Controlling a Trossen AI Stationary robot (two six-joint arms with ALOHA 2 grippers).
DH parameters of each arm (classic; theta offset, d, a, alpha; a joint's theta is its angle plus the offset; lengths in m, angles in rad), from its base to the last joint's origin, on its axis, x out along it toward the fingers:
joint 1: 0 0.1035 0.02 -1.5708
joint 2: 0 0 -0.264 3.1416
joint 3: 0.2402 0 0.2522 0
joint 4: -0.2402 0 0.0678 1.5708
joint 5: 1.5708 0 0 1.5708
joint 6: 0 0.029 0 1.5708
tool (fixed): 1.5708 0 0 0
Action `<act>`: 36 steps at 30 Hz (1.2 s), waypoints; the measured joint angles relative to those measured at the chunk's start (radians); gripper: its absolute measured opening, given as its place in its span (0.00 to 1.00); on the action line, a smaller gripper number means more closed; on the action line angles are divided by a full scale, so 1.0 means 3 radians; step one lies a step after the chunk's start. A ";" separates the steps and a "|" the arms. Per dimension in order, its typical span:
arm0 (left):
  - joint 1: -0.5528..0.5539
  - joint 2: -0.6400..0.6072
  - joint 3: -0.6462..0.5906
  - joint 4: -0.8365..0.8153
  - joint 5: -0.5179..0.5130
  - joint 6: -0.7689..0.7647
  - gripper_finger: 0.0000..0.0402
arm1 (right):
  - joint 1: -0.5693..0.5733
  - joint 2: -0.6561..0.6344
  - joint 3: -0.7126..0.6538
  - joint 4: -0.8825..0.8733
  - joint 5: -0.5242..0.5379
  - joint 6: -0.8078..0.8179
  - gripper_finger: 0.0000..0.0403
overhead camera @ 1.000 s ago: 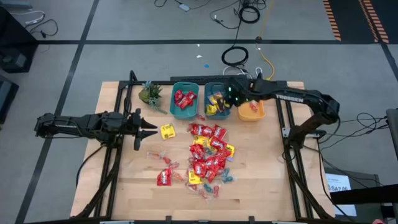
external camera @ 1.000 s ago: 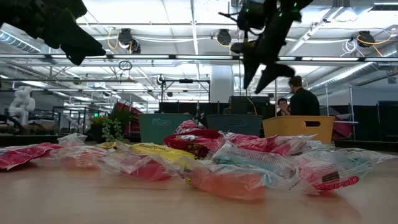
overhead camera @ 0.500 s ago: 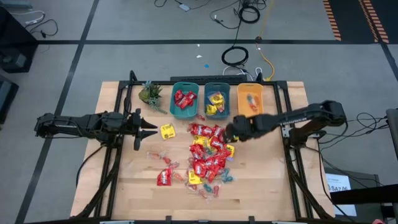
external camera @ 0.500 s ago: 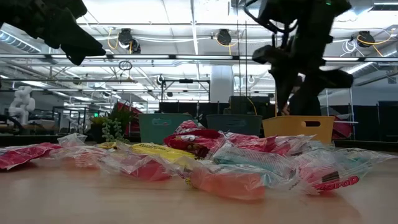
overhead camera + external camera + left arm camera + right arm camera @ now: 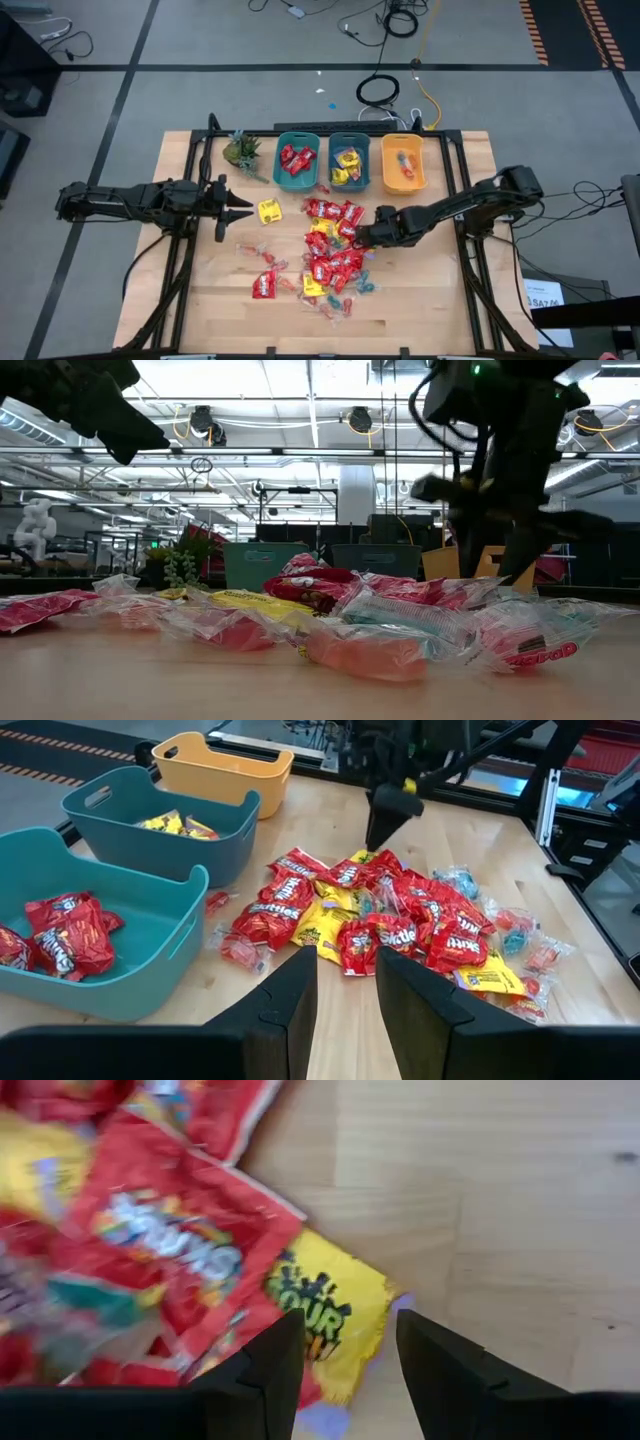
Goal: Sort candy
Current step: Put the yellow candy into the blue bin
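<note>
Wooden table [image 5: 420, 290] carries the candy [image 5: 335, 250] heaped mid-board. Since a second ago the right hand [image 5: 362, 236] has swung from the bins [image 5: 348, 160] down to the heap's edge, fingers parted over a yellow packet [image 5: 325, 1325], so another pick looks imminent. Left hand [image 5: 243, 209] waits, partly open, empty.

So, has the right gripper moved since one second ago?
Yes. In the high view the right gripper was over the bins by the yellow bin; now it is nearer the front edge, at the candy pile.
</note>
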 joint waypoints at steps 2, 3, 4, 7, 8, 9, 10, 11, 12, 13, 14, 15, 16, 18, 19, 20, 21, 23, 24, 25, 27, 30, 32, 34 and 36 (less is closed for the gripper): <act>0.0000 -0.0001 0.0000 -0.0001 0.0007 0.0000 0.28 | -0.0002 0.0127 0.0000 0.0067 -0.0012 0.0024 0.37; -0.0001 -0.0001 0.0000 -0.0001 0.0011 -0.0001 0.28 | -0.0004 0.0180 0.0002 0.0124 -0.0008 0.0023 0.37; -0.0001 -0.0001 0.0000 -0.0001 0.0013 -0.0001 0.28 | -0.0004 0.0224 0.0007 0.0158 -0.0005 0.0020 0.36; -0.0001 0.0000 0.0000 0.0000 0.0015 0.0000 0.28 | -0.0003 0.0310 0.0009 0.0209 0.0001 0.0021 0.29; -0.0001 0.0000 0.0000 0.0003 0.0015 0.0000 0.28 | -0.0003 0.0314 0.0010 0.0218 0.0005 0.0017 0.25; -0.0001 0.0000 0.0000 0.0005 0.0015 0.0000 0.28 | -0.0004 0.0316 0.0010 0.0233 0.0009 -0.0011 0.20; -0.0001 0.0000 0.0000 0.0006 0.0015 0.0000 0.28 | -0.0004 0.0312 0.0013 0.0252 0.0012 -0.0054 0.14; -0.0001 0.0000 0.0000 0.0013 0.0015 0.0000 0.28 | -0.0005 0.0291 0.0014 0.0266 0.0016 -0.0108 0.08; -0.0001 0.0000 0.0000 0.0021 0.0015 -0.0004 0.28 | -0.0005 0.0268 0.0013 0.0255 0.0017 -0.0159 0.04; -0.0001 0.0000 0.0000 0.0023 0.0014 -0.0035 0.28 | -0.0005 0.0241 0.0008 0.0236 0.0014 -0.0187 0.03; -0.0001 -0.0001 0.0000 0.0023 0.0014 -0.0087 0.28 | -0.0005 0.0198 0.0004 0.0182 -0.0003 -0.0184 0.02; -0.0001 -0.0001 0.0000 0.0023 0.0014 -0.0135 0.28 | -0.0005 0.0148 0.0000 0.0100 -0.0024 -0.0159 0.02; -0.0001 0.0000 0.0000 0.0023 0.0014 -0.0178 0.28 | -0.0005 0.0074 -0.0008 -0.0013 -0.0024 -0.0138 0.02; -0.0001 0.0000 0.0000 0.0023 0.0015 -0.0243 0.28 | -0.0005 -0.0106 0.0009 -0.0215 -0.0006 -0.0089 0.01; -0.0001 0.0000 0.0000 0.0023 0.0014 -0.0256 0.28 | -0.0004 -0.0200 0.0039 -0.0342 0.0042 -0.0075 0.00; -0.0001 0.0000 0.0000 0.0023 0.0014 -0.0258 0.28 | -0.0005 -0.0290 0.0067 -0.0496 0.0065 -0.0071 0.00; -0.0001 -0.0001 0.0000 0.0023 0.0014 -0.0259 0.28 | -0.0005 -0.0380 0.0101 -0.0654 0.0083 -0.0068 0.00; -0.0001 0.0000 0.0000 0.0024 0.0014 -0.0261 0.28 | -0.0006 -0.0544 0.0222 -0.0923 0.0192 -0.0094 0.00; -0.0001 -0.0001 0.0000 0.0024 0.0014 -0.0261 0.28 | -0.0013 -0.0623 0.0298 -0.1055 0.0274 -0.0111 0.00; -0.0001 0.0000 0.0000 0.0023 0.0014 -0.0261 0.28 | -0.0024 -0.0689 0.0384 -0.1200 0.0355 -0.0124 0.00; -0.0001 -0.0001 0.0000 0.0024 0.0014 -0.0261 0.28 | -0.0066 -0.0788 0.0578 -0.1455 0.0577 -0.0208 0.00; -0.0001 -0.0001 0.0000 0.0023 0.0014 -0.0261 0.28 | -0.0233 -0.0872 0.0927 -0.1681 0.1006 -0.0487 0.00; -0.0001 0.0000 0.0000 0.0023 0.0014 -0.0261 0.28 | -0.0441 -0.0888 0.1180 -0.1686 0.1204 -0.0858 0.00; -0.0001 -0.0001 0.0000 0.0023 0.0014 -0.0261 0.28 | -0.0700 -0.0829 0.1418 -0.1571 0.1254 -0.1371 0.00; -0.0001 -0.0001 0.0000 0.0024 0.0013 -0.0261 0.28 | -0.0952 -0.0717 0.1636 -0.1359 0.1210 -0.1923 0.00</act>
